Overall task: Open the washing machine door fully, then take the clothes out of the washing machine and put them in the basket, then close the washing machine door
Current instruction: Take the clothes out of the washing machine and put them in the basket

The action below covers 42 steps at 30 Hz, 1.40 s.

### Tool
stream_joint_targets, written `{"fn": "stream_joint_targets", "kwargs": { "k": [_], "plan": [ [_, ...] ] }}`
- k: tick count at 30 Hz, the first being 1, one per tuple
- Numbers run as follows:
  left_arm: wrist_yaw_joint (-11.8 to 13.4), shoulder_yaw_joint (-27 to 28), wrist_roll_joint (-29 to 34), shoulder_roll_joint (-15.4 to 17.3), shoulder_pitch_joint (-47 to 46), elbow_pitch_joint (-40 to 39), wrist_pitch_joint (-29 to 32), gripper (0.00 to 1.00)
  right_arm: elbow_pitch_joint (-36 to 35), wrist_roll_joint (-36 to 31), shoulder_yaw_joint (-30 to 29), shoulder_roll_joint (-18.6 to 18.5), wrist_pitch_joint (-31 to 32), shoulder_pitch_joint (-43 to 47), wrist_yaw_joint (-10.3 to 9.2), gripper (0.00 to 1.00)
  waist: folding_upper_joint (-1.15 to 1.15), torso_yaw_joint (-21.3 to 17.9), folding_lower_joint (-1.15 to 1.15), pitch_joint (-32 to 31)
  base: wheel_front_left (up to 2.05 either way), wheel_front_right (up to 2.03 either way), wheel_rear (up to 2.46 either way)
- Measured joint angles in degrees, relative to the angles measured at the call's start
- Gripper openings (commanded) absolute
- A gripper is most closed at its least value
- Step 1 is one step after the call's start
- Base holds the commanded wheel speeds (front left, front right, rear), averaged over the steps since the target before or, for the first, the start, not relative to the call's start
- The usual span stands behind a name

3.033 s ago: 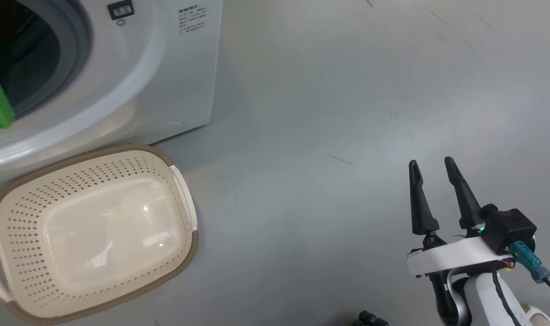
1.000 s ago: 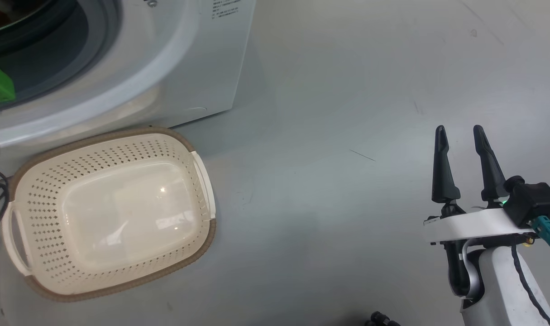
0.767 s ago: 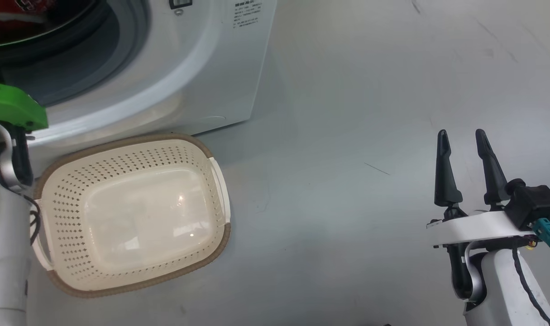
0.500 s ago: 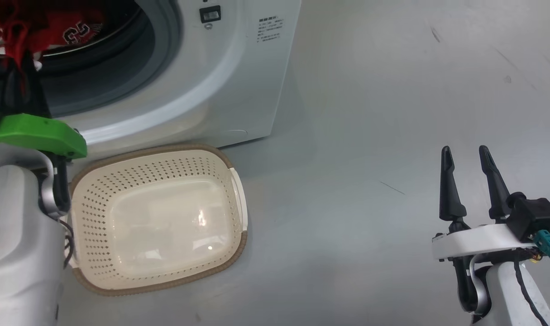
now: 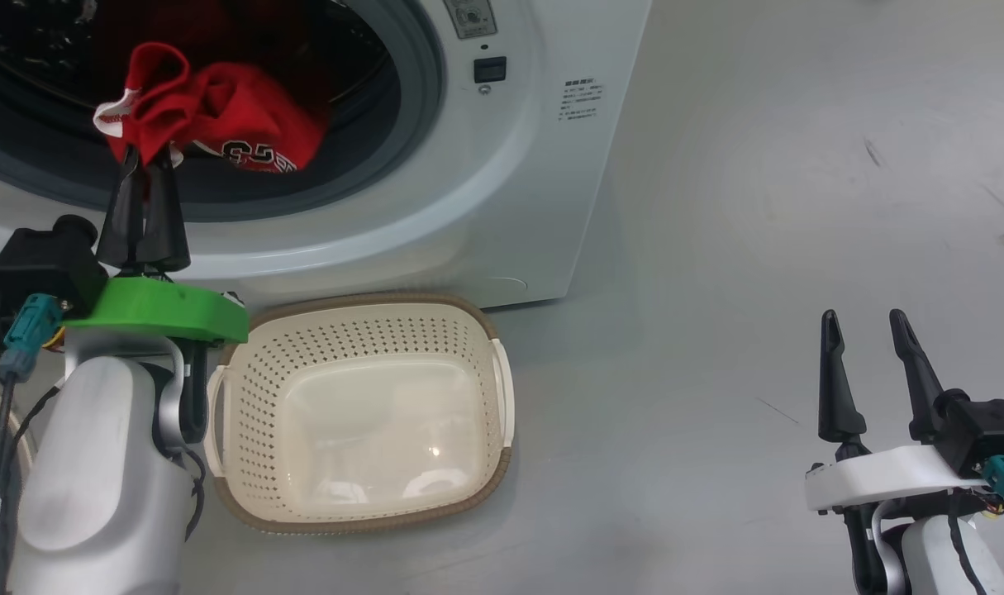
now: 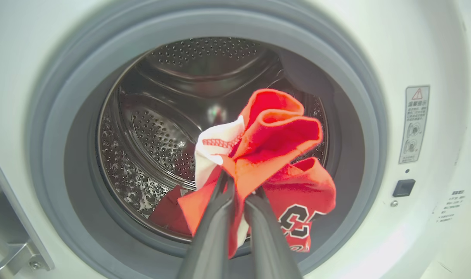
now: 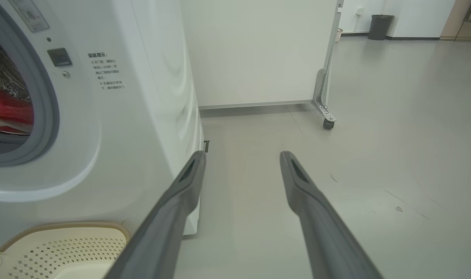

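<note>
- Now my left fingers (image 5: pixel 142 182) are pinched shut on a fold of the red clothes (image 5: pixel 221 116), held up at the mouth of the machine (image 5: pixel 510 182), the rest trailing into the drum (image 6: pixel 161 143).
- My right fingers (image 5: pixel 832 343) stand apart, holding nothing, well to the machine's right above the floor (image 5: pixel 716 248).
- Basket (image 5: pixel 369 299) sits on the floor just in front of the machine, below its mouth, with nothing in it.
- I grip only a fold, so I reckon the cloth's weight could drag it from my pinch as I draw back.
- Trailing cloth might catch on the gasket (image 6: pixel 57 128), or fall short of the basket, between it and the machine, if I let go too soon.
</note>
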Motion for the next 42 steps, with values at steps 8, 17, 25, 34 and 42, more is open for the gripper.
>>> {"fn": "stream_joint_targets", "kwargs": {
  "k": [8,17,25,34,42],
  "plan": [
    [1.4,-0.8,2.6,0.0,3.4,-10.8,0.0,0.0,-0.5,0.0,-0.4,0.0,0.0,1.5,0.04,1.0,0.0,3.9,0.0,-2.1,0.0,0.0,0.0],
    [2.4,-1.5,3.7,-0.1,8.3,-21.3,-0.3,0.0,-1.2,-0.3,-0.2,0.0,0.0,1.7,0.26,1.0,0.0,6.9,0.0,-3.1,0.0,0.0,0.0],
    [2.8,-2.7,2.3,-0.6,14.9,-23.3,1.9,0.0,-1.4,-0.4,0.9,0.2,0.0,1.7,1.09,1.0,0.0,6.7,0.0,-2.3,0.0,0.0,0.0],
    [2.9,-3.6,-0.6,-1.7,18.6,-20.8,4.8,0.0,-1.9,-0.4,1.2,0.2,0.0,1.3,1.14,1.0,0.0,4.7,0.0,0.5,0.0,0.0,0.0],
    [2.9,-3.8,-1.6,-1.9,18.6,-15.5,5.9,0.0,-2.2,-0.4,1.6,0.3,0.0,-0.2,1.59,1.0,0.0,2.8,0.0,3.1,0.0,0.0,0.0]
  ]
}}
